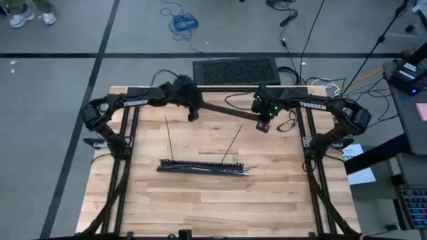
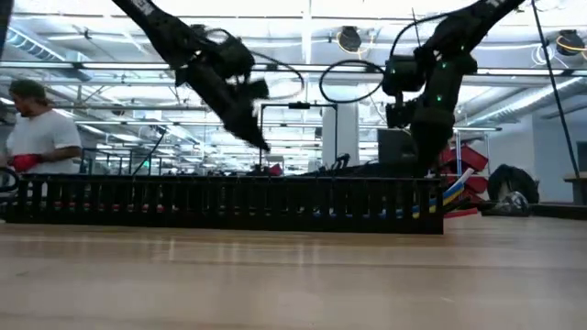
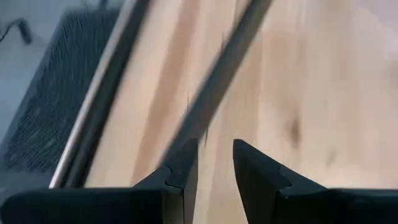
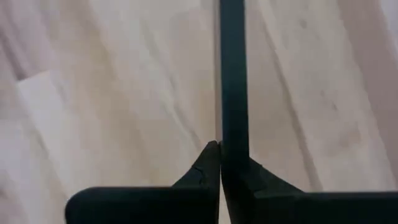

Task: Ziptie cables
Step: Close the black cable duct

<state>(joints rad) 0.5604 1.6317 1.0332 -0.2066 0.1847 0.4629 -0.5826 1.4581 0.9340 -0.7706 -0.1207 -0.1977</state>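
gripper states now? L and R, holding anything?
Left gripper: open, holding nothing, raised over the table's far side.
Right gripper: shut; a dark bar runs from its tips, but a grip on it cannot be told.

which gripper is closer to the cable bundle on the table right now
Right, though only slightly. The right gripper hangs above the table behind the cables, toward their right end. The left gripper is farther back, near the table's far edge, behind their left half.

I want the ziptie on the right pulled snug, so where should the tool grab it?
Take the right ziptie by its free tail, near the far tip, coming down from above. It runs straight and slanted away from the black bar, so the tip is clear of the cables; the right tool hovers closest.
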